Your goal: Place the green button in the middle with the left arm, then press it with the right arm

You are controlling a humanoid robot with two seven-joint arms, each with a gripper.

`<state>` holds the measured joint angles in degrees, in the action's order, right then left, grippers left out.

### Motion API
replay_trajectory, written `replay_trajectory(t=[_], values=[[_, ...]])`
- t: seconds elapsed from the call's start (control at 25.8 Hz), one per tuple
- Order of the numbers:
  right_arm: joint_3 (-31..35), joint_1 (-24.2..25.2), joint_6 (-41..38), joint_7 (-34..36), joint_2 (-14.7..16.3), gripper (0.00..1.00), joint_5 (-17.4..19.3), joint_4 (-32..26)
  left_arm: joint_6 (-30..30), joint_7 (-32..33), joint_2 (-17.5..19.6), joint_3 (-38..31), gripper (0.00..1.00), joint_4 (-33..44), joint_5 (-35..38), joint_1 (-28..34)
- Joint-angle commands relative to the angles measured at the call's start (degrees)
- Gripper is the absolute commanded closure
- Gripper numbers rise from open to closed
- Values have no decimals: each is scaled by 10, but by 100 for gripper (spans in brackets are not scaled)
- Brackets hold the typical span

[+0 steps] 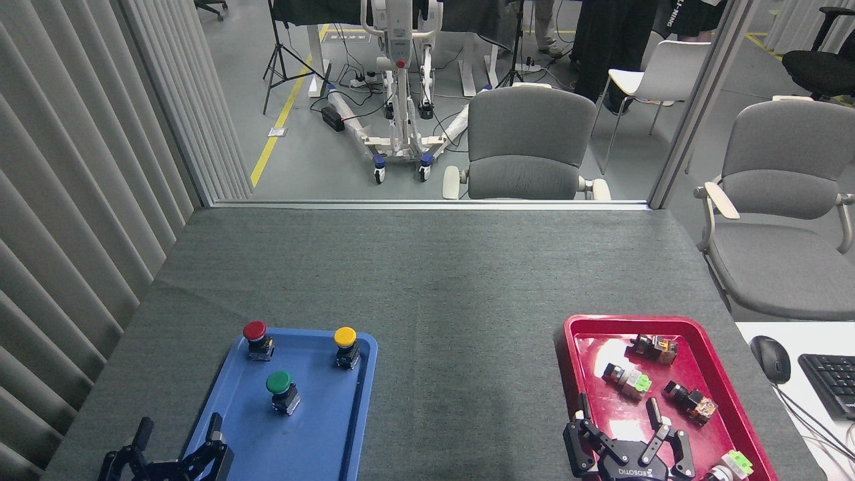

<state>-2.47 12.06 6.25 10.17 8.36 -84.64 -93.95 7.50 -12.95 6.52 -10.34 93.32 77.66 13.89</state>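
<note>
Where it stands upright inside the blue tray [230, 401], the green button [280, 390] shows a round dark-green cap on a stubby black body, nearer the robot than the tray's other two switches. The red button [256, 339] sits at the tray's far left corner and the yellow button [345, 347] at its far right corner, both well apart from the green one. To the right of the blue tray, the middle [461, 347] of the grey cloth table lies bare as far as the red tray [576, 347], which holds several small switch parts.

The left arm [177, 444] pokes in at the blue tray's near left corner, its fingers spread and holding nothing, short of the green button. The right arm [621, 434] hangs over the near end of the red tray, well to the right of the blue tray, its claw likewise splayed apart and empty.
</note>
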Motion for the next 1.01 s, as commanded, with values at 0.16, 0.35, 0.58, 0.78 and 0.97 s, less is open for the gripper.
replay_trajectory(t=[0.16, 0.35, 0.58, 0.78, 0.97], values=[[-1, 16, -19, 3, 1, 1, 0, -4, -6, 5, 0, -2, 0, 14, 3, 18], [-2, 16, -19, 2, 1, 1, 0, -6, -1, 2, 1, -13, 0, 20, 6, 22], [-2, 19, -19, 1, 1, 1, 0, -12, 1, 1, 3, -13, 0, 19, 7, 23], [-2, 19, -19, 1, 1, 1, 0, -12, 2, 6, 3, -13, 0, 19, 7, 23], [-2, 20, -19, 1, 0, 1, -1, -12, 1, 6, 2, -13, 0, 19, 7, 23]])
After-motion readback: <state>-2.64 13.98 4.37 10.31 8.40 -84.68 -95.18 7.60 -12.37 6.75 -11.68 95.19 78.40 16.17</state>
